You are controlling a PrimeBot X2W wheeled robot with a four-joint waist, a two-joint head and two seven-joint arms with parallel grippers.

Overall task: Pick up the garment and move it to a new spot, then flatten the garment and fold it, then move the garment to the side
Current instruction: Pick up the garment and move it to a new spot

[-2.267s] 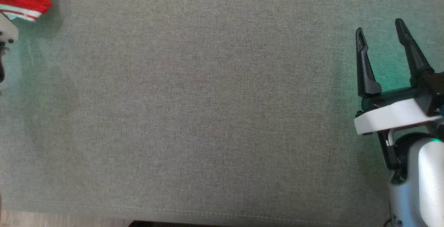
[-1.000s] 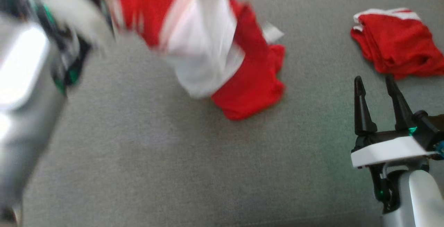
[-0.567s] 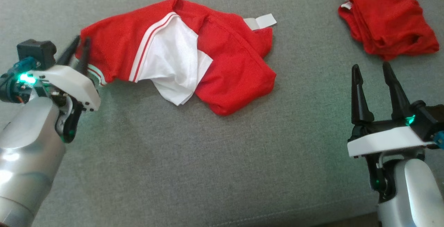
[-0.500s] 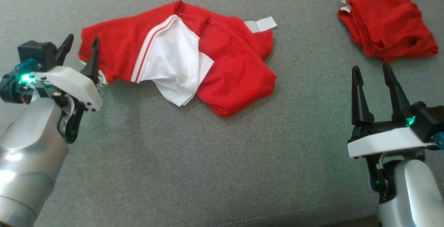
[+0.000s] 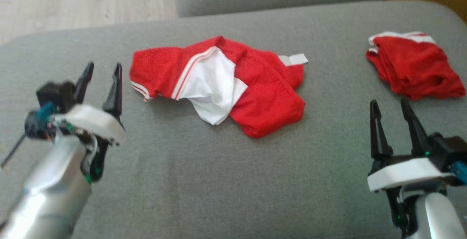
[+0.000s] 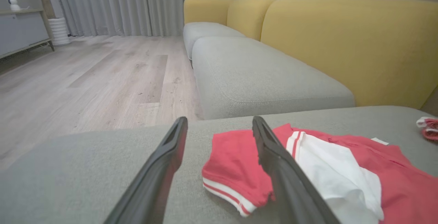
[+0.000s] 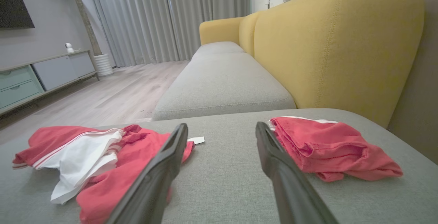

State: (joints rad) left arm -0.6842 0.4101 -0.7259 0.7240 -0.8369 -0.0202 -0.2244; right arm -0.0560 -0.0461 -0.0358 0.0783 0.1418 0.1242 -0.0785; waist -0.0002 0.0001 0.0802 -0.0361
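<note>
Left hand (image 5: 104,68) now off garment (image 5: 270,85)

Head view soft overall, silver left forearm (image 5: 54,180) and left gripper with two dark fingers (image 5: 103,67) smeared. Even diffuse daylight, no glare; faint shadow under crumpled red-and-white garment (image 5: 270,96) on grey fabric cushion (image 5: 219,180). Wrist views sharper, pale grey curtains (image 6: 137,5) brightest, edges bowed by wide lens

Matt grey woven seat cushion (image 5: 219,180); soft red-and-white knit garment (image 5: 270,85); pale wood-grain floor (image 5: 87,2); smooth yellow cloth backrest (image 6: 342,46).
</note>
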